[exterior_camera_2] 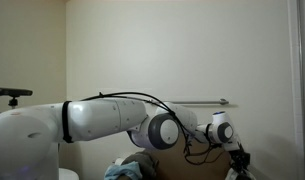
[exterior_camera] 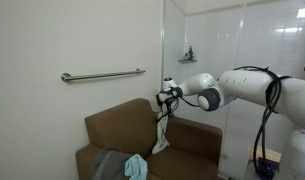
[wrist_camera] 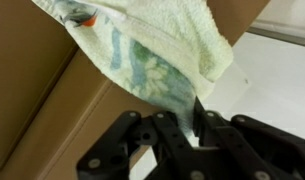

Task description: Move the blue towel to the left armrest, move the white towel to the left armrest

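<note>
The claw (wrist_camera: 197,125) is clamping together on the white towel (wrist_camera: 167,55), its black fingers (wrist_camera: 162,135) pinching a lower edge of the cloth in the wrist view. The towel is showing a cream, faintly yellowish looped terry on one face. The other face is carrying a blurred print of blue and green patches with a small red mark near the top edge, and the print is too soft to read as letters or a label. In an exterior view the claw (exterior_camera: 168,97) is holding the towel (exterior_camera: 161,135) up in the air, and the cloth is hanging down long and narrow just beside the upper corner of the brown couch (exterior_camera: 117,125) backrest, on the robot's side. The blue towel (exterior_camera: 138,166) is lying crumpled on the couch armrest, small and sky-blue, touching a larger dull gray cloth (exterior_camera: 110,163). It is also peeking out under the white arm (exterior_camera_2: 102,118) in an exterior view (exterior_camera_2: 120,172). A metal grab bar (exterior_camera: 102,75) is running along the wall above the couch.
</note>
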Tool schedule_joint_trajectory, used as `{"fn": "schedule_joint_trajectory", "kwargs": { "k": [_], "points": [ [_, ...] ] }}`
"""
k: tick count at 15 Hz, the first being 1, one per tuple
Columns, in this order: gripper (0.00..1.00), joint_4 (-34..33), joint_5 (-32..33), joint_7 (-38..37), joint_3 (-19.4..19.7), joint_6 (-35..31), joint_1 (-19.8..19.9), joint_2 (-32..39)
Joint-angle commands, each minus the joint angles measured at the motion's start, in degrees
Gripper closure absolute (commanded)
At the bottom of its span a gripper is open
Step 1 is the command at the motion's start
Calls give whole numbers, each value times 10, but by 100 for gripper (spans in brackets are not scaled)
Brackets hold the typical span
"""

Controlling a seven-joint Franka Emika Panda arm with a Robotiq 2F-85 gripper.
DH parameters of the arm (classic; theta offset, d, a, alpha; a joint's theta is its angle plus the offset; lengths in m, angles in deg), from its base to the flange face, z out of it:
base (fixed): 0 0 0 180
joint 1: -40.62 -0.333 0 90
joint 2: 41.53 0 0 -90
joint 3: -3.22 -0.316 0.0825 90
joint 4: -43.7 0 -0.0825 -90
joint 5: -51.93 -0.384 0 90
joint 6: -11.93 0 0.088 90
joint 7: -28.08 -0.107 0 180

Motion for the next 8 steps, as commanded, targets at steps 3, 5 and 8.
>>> {"fn": "schedule_joint_trajectory", "kwargs": {
  "k": [3,5,8],
  "points": [
    [95,-85,-7,15,-27,39,26,-4],
    [95,-64,-8,9,-33,4,24,-23],
    [95,-66,-12,7,-44,-46,24,-32]
  ]
}}
